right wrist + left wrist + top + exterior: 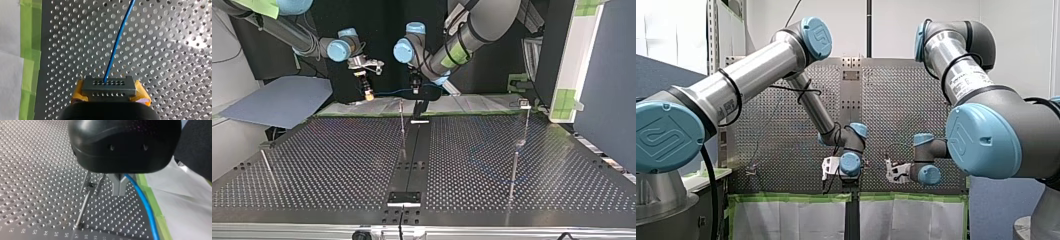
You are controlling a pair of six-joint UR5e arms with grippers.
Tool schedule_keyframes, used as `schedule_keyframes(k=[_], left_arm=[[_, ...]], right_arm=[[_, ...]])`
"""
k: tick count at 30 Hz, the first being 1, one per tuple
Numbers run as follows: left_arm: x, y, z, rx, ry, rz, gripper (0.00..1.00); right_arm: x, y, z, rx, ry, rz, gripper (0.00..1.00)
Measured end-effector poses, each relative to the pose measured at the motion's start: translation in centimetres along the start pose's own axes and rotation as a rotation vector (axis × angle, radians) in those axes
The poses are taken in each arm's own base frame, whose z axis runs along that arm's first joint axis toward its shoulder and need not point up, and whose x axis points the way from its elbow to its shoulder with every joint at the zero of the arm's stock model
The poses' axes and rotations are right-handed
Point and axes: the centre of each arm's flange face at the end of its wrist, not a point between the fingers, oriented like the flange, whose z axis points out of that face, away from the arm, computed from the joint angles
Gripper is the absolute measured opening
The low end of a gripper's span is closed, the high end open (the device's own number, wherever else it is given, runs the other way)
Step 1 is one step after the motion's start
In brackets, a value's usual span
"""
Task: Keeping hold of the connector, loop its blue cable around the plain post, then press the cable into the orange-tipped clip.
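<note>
Above the perforated table [175, 75] near its green tape [27, 37], my right gripper [109, 93] clamps the connector [109, 85] between yellow pads [142, 96], while my left gripper [120, 193] pinches the blue cable [147, 207] between metal fingers [116, 186].

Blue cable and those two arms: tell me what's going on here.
My right arm holds the grey connector, jaws shut on it between yellow pads. The blue cable runs from it through the air to my left arm, whose jaws look shut on the cable. A thin post stands just beside those jaws on the perforated table; the cable isn't looped around it yet.
</note>
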Motion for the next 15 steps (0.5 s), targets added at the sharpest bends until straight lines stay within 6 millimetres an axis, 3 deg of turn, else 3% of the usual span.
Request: schedule_keyframes(k=[15], left_arm=[[-0.6, 0.8, 1.3, 0.007, 0.007, 0.0, 0.0]], right_arm=[[0.1, 1.4, 0.4, -0.011, 0.003, 0.004, 0.0]])
